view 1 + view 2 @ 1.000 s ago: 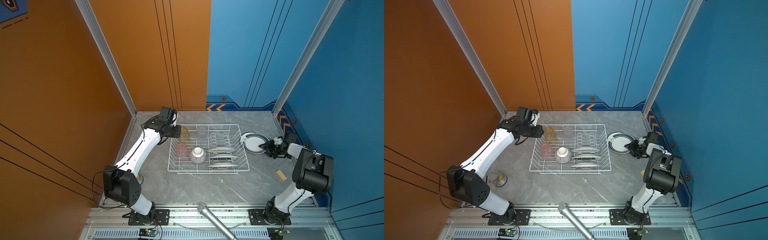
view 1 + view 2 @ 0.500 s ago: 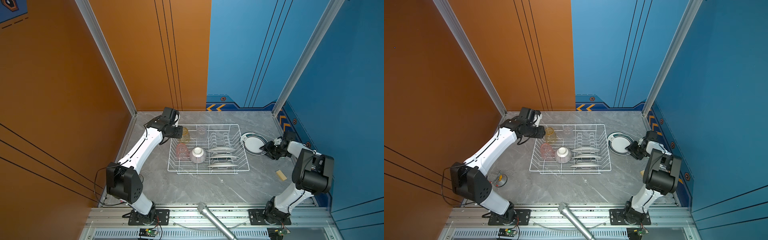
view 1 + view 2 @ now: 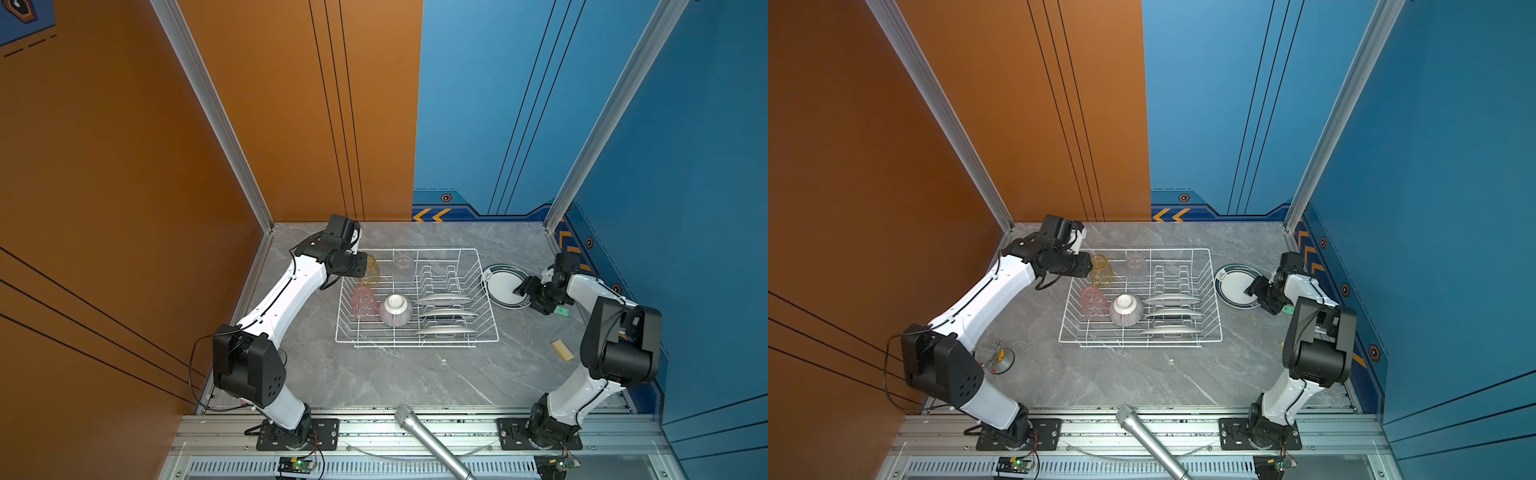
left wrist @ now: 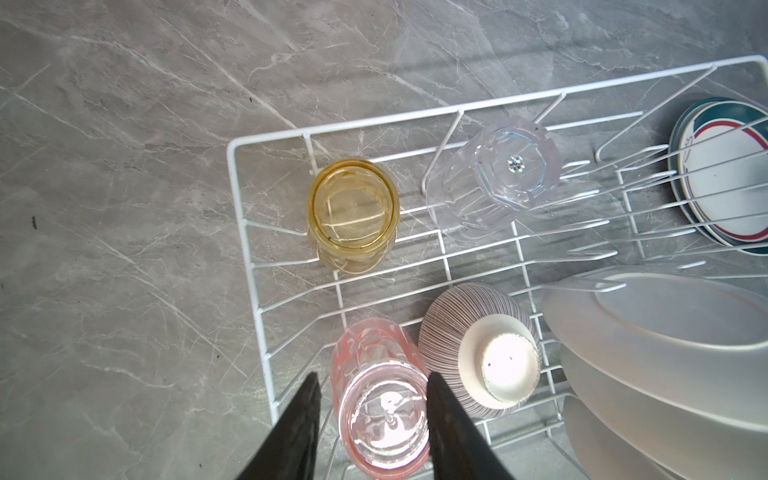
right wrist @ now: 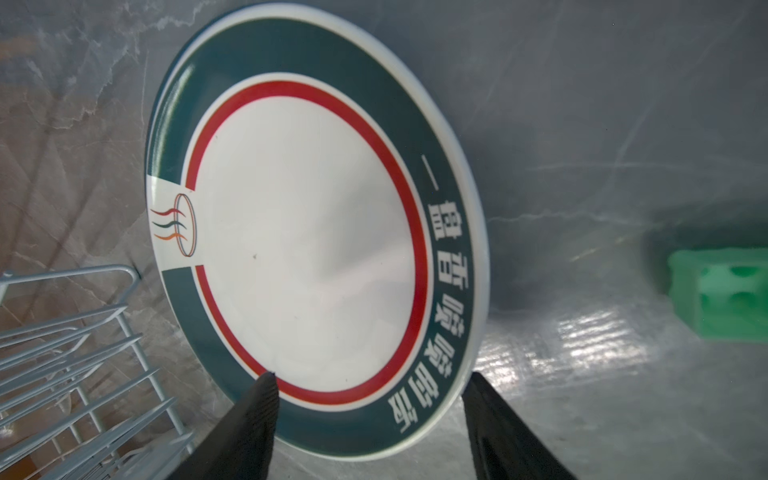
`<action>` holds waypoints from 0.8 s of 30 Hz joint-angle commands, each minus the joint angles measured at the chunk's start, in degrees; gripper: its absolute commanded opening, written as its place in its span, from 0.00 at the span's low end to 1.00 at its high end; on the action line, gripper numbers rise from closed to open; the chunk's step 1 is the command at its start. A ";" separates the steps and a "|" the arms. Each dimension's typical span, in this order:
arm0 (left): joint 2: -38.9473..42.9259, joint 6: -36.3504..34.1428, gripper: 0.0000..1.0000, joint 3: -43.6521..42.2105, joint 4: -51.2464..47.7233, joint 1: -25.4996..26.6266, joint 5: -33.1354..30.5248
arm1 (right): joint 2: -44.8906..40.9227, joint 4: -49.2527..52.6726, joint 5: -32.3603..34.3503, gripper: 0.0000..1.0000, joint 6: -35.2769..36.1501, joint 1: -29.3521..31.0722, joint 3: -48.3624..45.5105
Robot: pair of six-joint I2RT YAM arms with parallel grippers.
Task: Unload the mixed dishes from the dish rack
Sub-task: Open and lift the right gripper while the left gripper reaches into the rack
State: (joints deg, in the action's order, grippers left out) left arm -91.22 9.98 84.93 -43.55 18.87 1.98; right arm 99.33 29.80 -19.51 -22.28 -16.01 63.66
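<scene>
The white wire dish rack (image 3: 440, 250) holds an amber tumbler (image 3: 371, 272), a clear tumbler (image 3: 403, 266), an upturned pink tumbler (image 3: 364, 302), a striped bowl (image 3: 395, 309) and three white plates (image 3: 444, 314) in its slots. My left gripper (image 4: 371, 376) hovers open over the rack's far left corner. Its fingers frame the pink tumbler (image 4: 382, 415) in the left wrist view without touching it. To the right of the rack a dark-rimmed plate (image 3: 498, 282) lies on the table with a second rim showing beneath it. My right gripper (image 5: 370, 376) is open astride its near rim (image 5: 374, 440).
A green block (image 3: 562, 311) sits just beside my right gripper and a wooden block (image 3: 562, 350) lies nearer the front right. A microphone (image 3: 432, 440) pokes in over the front rail. A small metal fixture (image 3: 994, 357) stands by the left arm's base.
The right jaws have spread apart and the dark-rimmed plate has settled from a tilt to lying flat. The left arm has shifted slightly over the rack's corner.
</scene>
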 commanded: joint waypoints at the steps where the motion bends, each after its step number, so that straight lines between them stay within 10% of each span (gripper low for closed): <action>1: 0.28 -1.18 0.43 1.13 -0.92 0.68 0.42 | 1.83 3.47 4.90 0.71 -0.12 1.80 2.52; 11: 0.26 -3.47 0.44 2.22 -0.91 3.57 1.19 | 2.47 3.94 5.45 0.76 -0.61 2.53 3.24; 24: -4.76 -20.80 0.47 11.40 -1.00 20.46 9.28 | -11.06 8.73 2.26 0.76 2.11 1.83 3.86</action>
State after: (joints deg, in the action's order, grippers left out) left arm -94.45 -3.90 93.95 -43.55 36.95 6.50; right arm 91.20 35.59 -15.90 -21.34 -14.81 66.24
